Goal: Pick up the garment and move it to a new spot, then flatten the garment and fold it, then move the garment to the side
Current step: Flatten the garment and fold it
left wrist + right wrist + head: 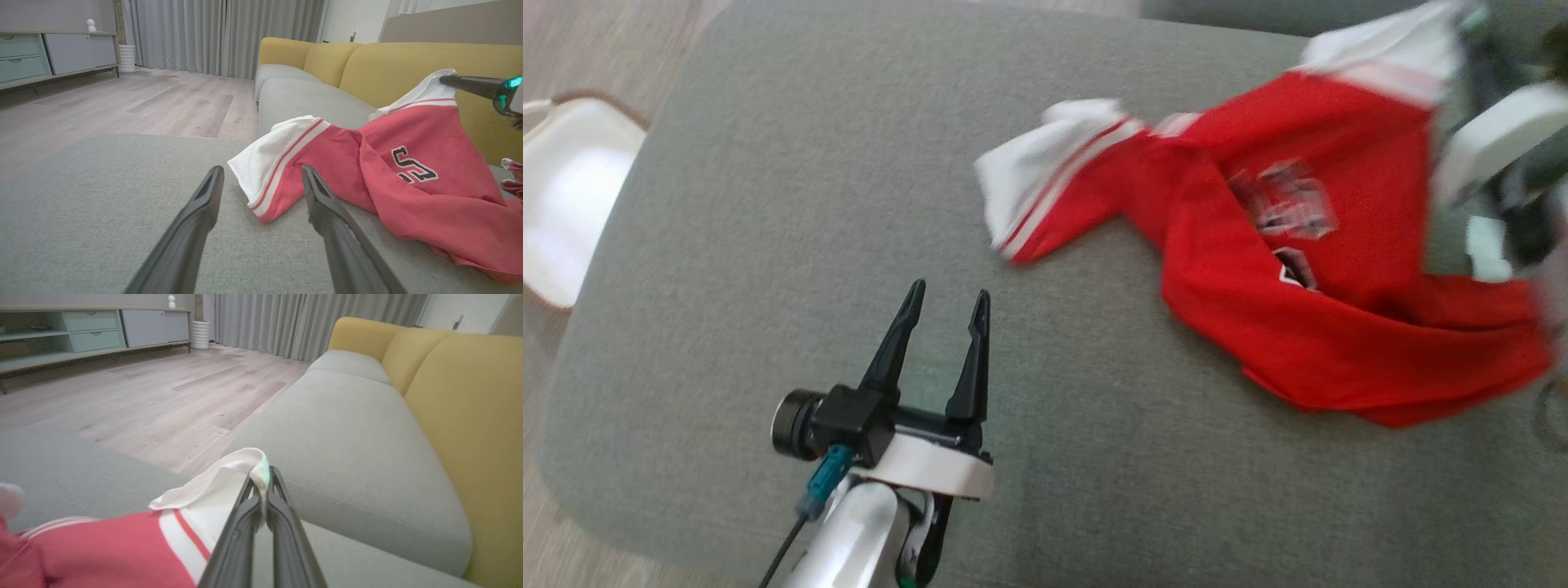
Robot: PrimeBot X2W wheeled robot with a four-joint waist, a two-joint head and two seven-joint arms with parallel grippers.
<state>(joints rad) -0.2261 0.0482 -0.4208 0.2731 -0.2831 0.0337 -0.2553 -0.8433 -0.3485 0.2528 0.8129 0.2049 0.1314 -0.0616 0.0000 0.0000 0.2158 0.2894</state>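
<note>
The light is soft and even, with only weak shadows on the grey fabric cushion [768, 204]. In the head view the red and white jersey [1307, 269] is smeared by motion blur at the right, and the white seat [572, 188] glares. Both wrist views are sharper, but lines bend near the edges.

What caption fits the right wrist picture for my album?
Right jaws, shut, pinch the red garment by its white sleeve near the sofa.

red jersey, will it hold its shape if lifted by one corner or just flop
Probably floppy: the red jersey sags in folds from the white edge pinched in the right gripper. Likely light: that small pinch holds a corner up.
</note>
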